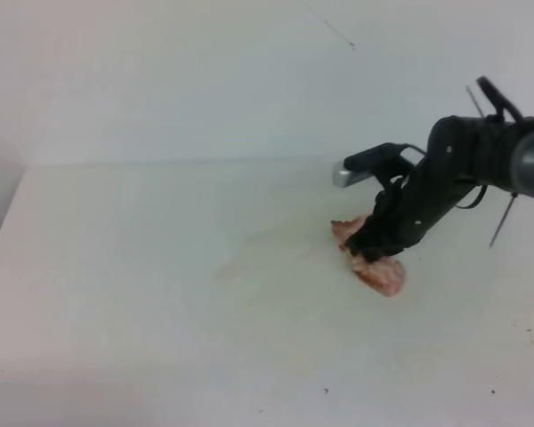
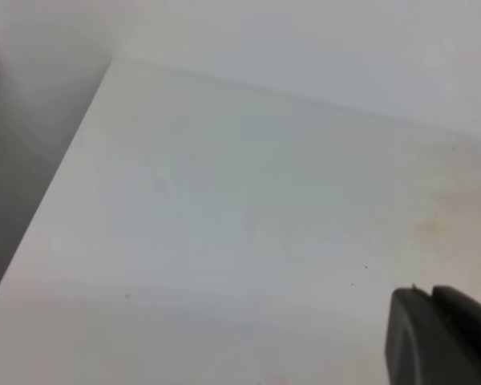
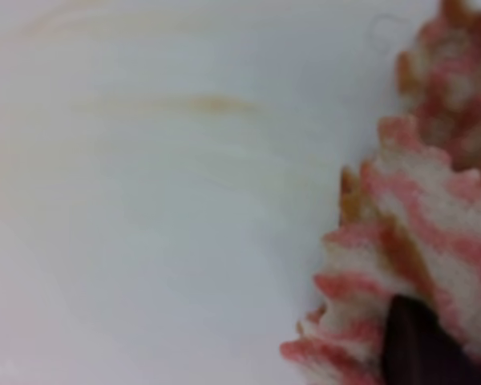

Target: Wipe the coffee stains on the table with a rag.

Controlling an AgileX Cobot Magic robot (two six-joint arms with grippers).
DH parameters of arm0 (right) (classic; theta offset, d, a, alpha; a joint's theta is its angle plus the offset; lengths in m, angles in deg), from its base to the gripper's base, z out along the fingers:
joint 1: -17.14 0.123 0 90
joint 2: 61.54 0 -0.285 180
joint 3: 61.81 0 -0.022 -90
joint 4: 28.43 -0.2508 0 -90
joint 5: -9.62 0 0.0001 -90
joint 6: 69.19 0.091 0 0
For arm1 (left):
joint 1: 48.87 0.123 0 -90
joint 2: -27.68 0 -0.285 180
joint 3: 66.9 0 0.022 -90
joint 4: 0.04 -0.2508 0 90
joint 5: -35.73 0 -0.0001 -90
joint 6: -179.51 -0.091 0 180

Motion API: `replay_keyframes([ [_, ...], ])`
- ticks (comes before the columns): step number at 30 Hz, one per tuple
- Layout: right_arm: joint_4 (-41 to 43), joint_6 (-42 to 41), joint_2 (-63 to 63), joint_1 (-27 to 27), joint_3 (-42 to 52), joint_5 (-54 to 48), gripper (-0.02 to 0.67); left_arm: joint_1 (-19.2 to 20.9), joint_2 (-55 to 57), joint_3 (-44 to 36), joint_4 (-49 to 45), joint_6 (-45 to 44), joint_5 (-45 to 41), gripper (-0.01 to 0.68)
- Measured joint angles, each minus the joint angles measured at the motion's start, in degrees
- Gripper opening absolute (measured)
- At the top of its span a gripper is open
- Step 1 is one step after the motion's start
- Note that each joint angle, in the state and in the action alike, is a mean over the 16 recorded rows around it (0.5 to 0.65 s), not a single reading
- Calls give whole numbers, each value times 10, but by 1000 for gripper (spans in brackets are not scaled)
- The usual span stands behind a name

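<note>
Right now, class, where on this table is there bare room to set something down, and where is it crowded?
Bare: the table's left half, and the front strip below the rag. Crowded: right of centre, where the right end effector presses the rag, with faint coffee stains streaking to its left.

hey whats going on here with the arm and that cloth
The right gripper is pressing a pink-and-white striped rag down on the white table, wiping up coffee. Only faint tan streaks of the coffee stains show to the rag's left, and the cloth has brown patches on it. The left gripper sits off to the side, touching nothing; its jaws are mostly out of view.
</note>
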Motion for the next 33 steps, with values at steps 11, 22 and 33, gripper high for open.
replay_keyframes([
  [11,5,9,160,-63,155,87,1,0,-5,0,0,0,0,-3],
  [22,-25,-16,217,-125,253,116,12,0,-8,0,0,0,0,-3],
  [33,-106,-117,218,-116,273,125,249,0,-8,0,0,0,0,-3],
])
